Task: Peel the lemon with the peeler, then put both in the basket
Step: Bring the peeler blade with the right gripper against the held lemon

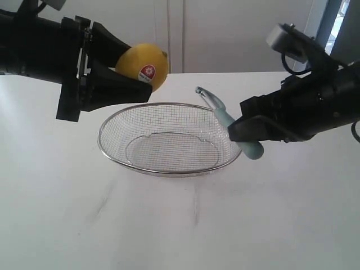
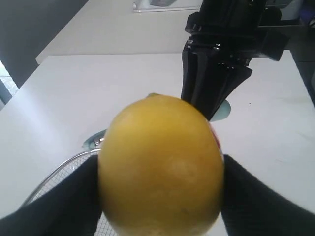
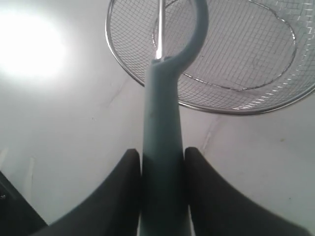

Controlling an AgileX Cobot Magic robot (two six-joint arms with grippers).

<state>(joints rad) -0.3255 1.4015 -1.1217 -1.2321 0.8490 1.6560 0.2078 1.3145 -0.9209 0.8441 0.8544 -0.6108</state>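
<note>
The yellow lemon [image 1: 145,66] with its red-and-white sticker hangs above the far left rim of the wire basket [image 1: 115,156], clamped in my left gripper [image 1: 132,70]. In the left wrist view the lemon [image 2: 161,164] fills the space between both black fingers [image 2: 59,201]. My right gripper [image 1: 243,130] is shut on the teal handle of the peeler [image 1: 228,121], whose metal blade head points up and left over the basket's right rim. The right wrist view shows the peeler [image 3: 163,123] squeezed between the fingers [image 3: 211,191], with the basket [image 3: 216,108] beyond it.
The basket rests on a white table [image 1: 169,225]. The right arm's black body [image 2: 221,54] shows across from the lemon in the left wrist view. A white wall stands behind the table's far edge.
</note>
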